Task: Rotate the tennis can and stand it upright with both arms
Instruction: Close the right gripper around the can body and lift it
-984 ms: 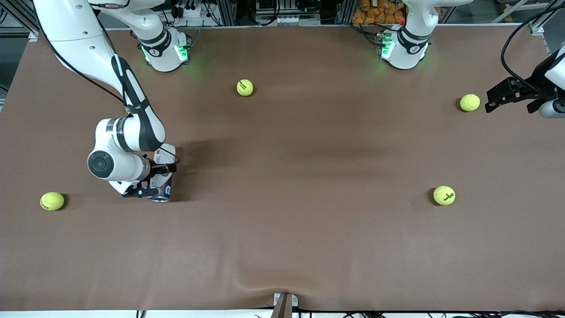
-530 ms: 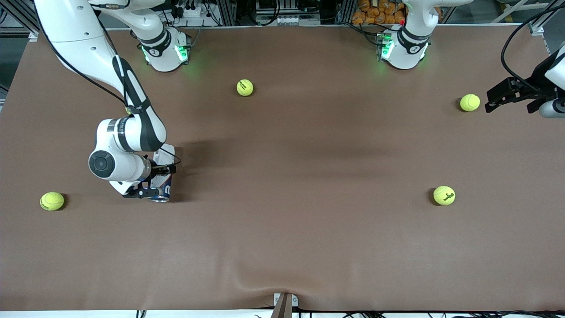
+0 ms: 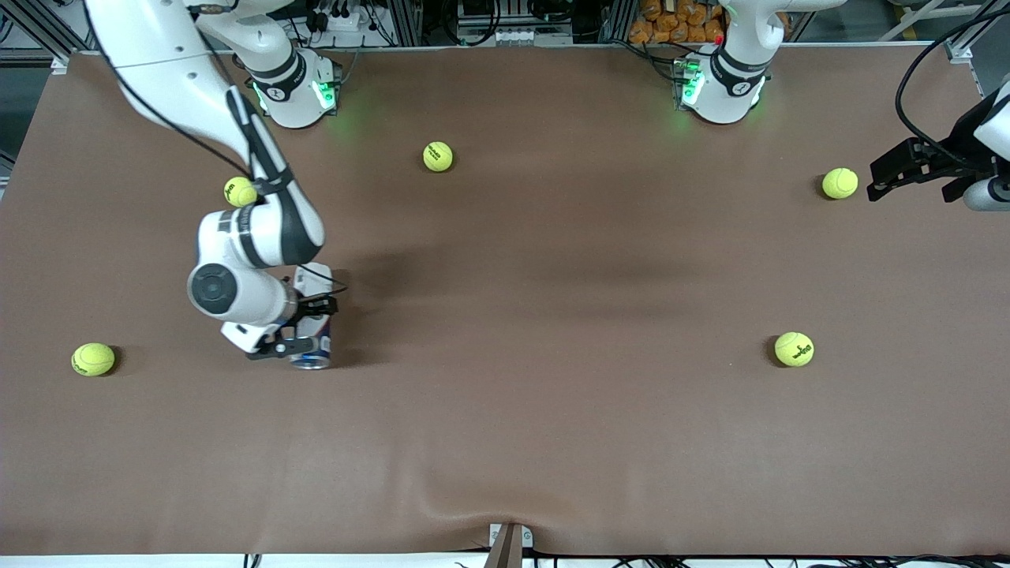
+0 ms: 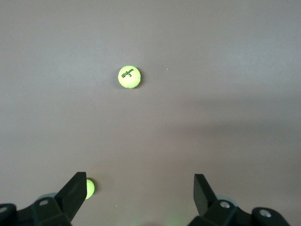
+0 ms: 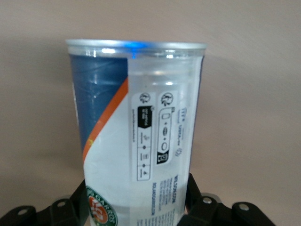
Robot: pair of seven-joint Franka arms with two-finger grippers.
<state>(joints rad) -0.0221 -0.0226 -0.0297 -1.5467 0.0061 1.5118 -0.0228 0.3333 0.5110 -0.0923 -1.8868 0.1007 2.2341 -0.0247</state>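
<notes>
The tennis can point(image 3: 314, 344), clear with a white, navy and orange label, sits between the fingers of my right gripper point(image 3: 303, 330), which is shut on it. The can is low over the table toward the right arm's end, its metal rim point(image 3: 309, 363) pointing toward the front camera. In the right wrist view the can point(image 5: 136, 127) fills the middle and the fingers point(image 5: 77, 203) clamp its lower part. My left gripper point(image 3: 899, 170) waits open and empty over the left arm's end of the table; in its wrist view point(image 4: 138, 188) nothing lies between the fingers.
Several yellow-green tennis balls lie on the brown table: one point(image 3: 240, 192) by the right arm's forearm, one point(image 3: 93, 359) near the right arm's end, one point(image 3: 438, 156) near the bases, two point(image 3: 839, 183) point(image 3: 794, 349) toward the left arm's end. The left wrist view shows two balls point(image 4: 129, 77) point(image 4: 89, 188).
My right arm has carried the can a little toward the table's middle. A ball by its forearm has come into view. The left arm has not moved.
</notes>
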